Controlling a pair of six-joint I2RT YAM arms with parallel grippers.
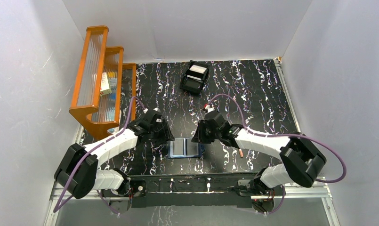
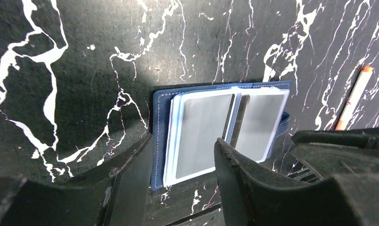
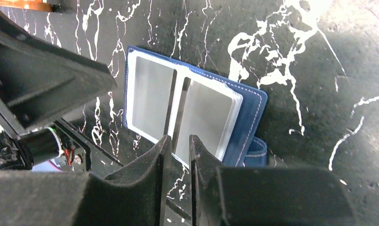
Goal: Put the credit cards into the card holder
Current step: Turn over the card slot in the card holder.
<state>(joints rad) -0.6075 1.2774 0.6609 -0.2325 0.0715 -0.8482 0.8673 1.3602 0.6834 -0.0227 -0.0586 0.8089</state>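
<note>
The navy card holder (image 1: 185, 149) lies open on the black marbled table near the front edge, between my two grippers. It also shows in the left wrist view (image 2: 161, 117) and the right wrist view (image 3: 253, 110). Two white-edged sleeves with pale grey faces (image 2: 204, 127) lie side by side on it; I cannot tell whether they hold cards. White cards (image 1: 197, 71) sit in a black box at the back. My left gripper (image 2: 182, 165) is open and empty over the holder's left half. My right gripper (image 3: 178, 143) is shut, with a thin gap, empty, over the back part of the holder's right half.
The black open-top box (image 1: 193, 77) stands at the back centre. An orange slatted rack (image 1: 100, 77) stands at the back left. A thin pale stick with an orange tip (image 1: 242, 153) lies right of the holder, also in the left wrist view (image 2: 354, 96). White walls close in the table.
</note>
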